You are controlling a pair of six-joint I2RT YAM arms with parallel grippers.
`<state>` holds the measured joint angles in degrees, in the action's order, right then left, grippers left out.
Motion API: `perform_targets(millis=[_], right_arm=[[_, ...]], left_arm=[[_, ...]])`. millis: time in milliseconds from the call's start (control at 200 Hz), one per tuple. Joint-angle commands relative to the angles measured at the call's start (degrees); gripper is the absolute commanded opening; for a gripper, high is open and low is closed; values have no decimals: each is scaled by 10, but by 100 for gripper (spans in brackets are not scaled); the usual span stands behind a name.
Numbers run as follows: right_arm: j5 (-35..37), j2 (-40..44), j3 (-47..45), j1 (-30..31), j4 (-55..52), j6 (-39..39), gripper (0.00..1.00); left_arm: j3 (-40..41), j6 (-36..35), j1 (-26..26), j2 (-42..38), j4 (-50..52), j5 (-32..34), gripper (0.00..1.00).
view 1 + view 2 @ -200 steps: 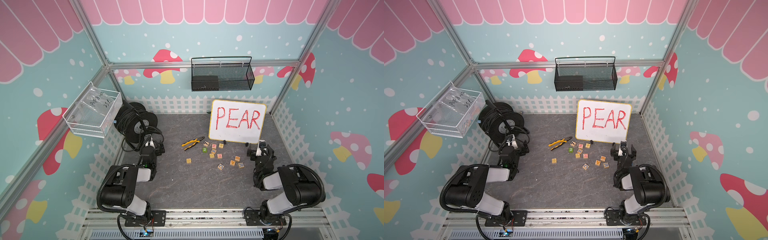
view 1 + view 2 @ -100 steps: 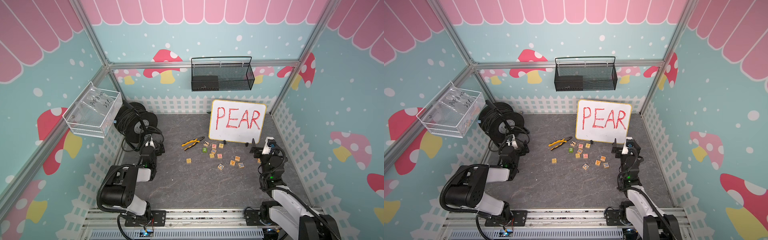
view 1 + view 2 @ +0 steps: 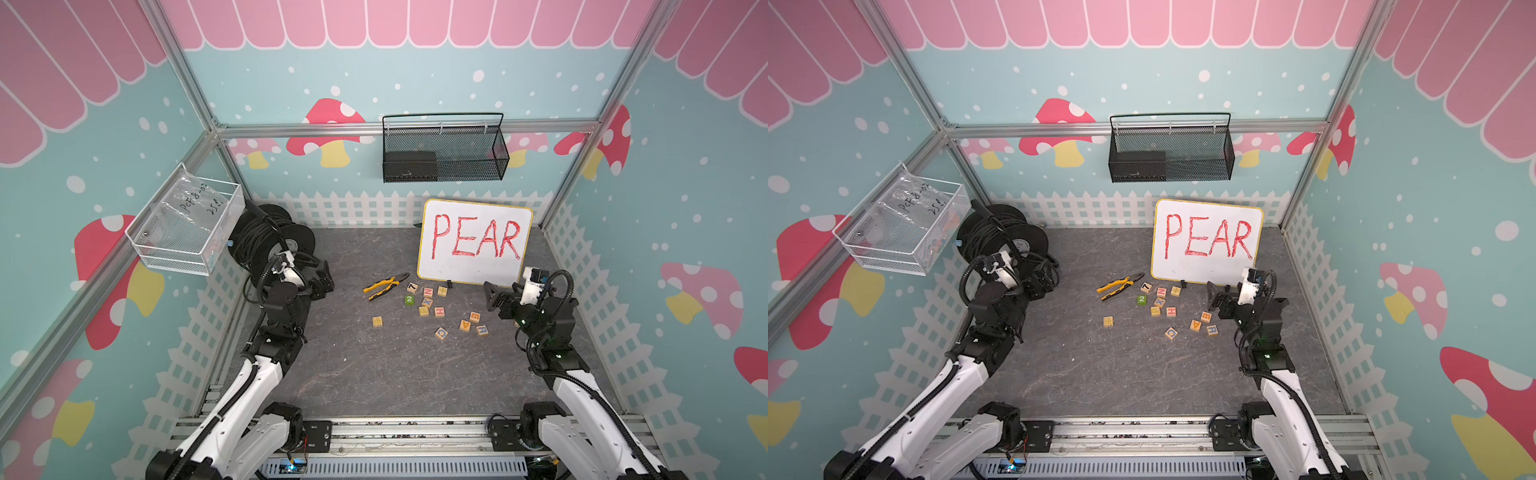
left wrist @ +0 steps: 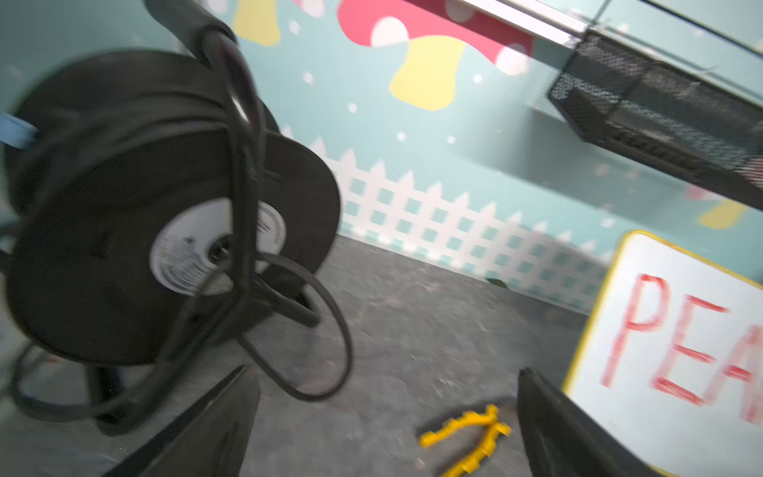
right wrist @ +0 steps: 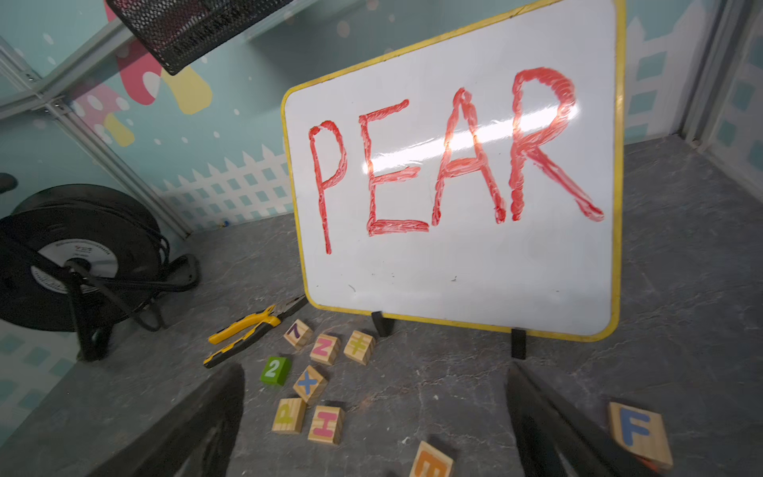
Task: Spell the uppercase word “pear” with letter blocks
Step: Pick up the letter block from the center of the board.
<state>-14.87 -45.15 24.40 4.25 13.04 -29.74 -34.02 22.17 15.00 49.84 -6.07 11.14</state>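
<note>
Small wooden letter blocks lie scattered on the grey floor in front of the whiteboard. In both top views I see the yellow P [image 3: 423,311] [image 3: 1155,311], orange E [image 3: 475,317] [image 3: 1206,317], orange A [image 3: 465,325] [image 3: 1195,325] and blue R [image 3: 482,330] [image 3: 1212,331]. The right wrist view shows P [image 5: 289,415] and E [image 5: 431,462]. My right gripper [image 3: 491,296] [image 5: 373,367] hangs open just right of the E, A and R, holding nothing. My left gripper [image 3: 325,282] [image 4: 382,371] is open and empty, far left of the blocks, beside the cable reel.
The whiteboard [image 3: 473,266] with red PEAR stands behind the blocks. Yellow pliers [image 3: 384,286] lie to their left. A black cable reel [image 3: 266,237] fills the back left corner. Other blocks include a green 2 [image 3: 409,300], a 7 [image 3: 412,286] and a blue F [image 5: 640,433].
Both arms have unfolded and risen from their low rest poses, the right one first, then the left. Both grippers stayed open. The blocks have not moved.
</note>
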Motion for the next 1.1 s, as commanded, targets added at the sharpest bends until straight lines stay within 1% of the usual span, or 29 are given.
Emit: perform_targets(millis=[0,15,35,105,165,205,260,305,370,445,510,571,601,651,701,801,836,901,1016,1076,1096], right_arm=[[-65,15,15,19,-53,-67,100],[-68,17,15,24,-55,-73,100],[-69,19,12,30,-56,-80,100],[-72,33,0,62,-62,-102,100],[-70,48,-7,84,-80,-115,100],[-56,60,-7,100,-110,-121,100],[-34,77,-8,122,-143,-131,100],[-24,92,-13,137,-155,-145,100],[-19,115,-32,153,-159,-176,100],[-13,137,-58,169,-145,-215,99],[-12,147,-77,181,-131,-236,99],[-12,146,-81,187,-132,-242,100],[-10,144,-79,190,-137,-242,100],[-6,140,-73,195,-145,-241,99],[-2,138,-69,199,-148,-242,100],[8,137,-73,205,-137,-247,100],[11,135,-74,205,-135,-250,99],[21,128,-78,207,-136,-265,100],[14,109,-103,210,-105,-306,100],[-1,94,-123,211,-60,-323,100],[-3,88,-128,213,-48,-328,99]], left_arm=[[9,106,74,-30,111,-44,99],[10,114,82,-33,113,-45,99],[12,124,110,-37,115,-46,99],[19,159,175,-43,115,-49,99],[28,196,231,-38,95,-62,99],[31,212,273,-30,78,-65,99],[32,233,329,-21,74,-42,99],[35,250,363,-17,64,-20,99],[44,277,401,-11,39,-19,99],[43,291,422,3,28,-39,100],[34,278,441,16,36,-43,99],[26,268,447,21,48,-43,99],[28,267,448,22,37,-48,100],[43,266,448,25,-12,-60,99],[59,262,447,31,-60,-85,99],[59,236,446,21,-67,-97,99],[55,228,445,23,-63,-83,99],[24,221,440,44,7,-33,100],[-69,188,435,124,157,49,99],[-113,171,435,168,205,68,100],[-126,171,435,183,217,91,100]])
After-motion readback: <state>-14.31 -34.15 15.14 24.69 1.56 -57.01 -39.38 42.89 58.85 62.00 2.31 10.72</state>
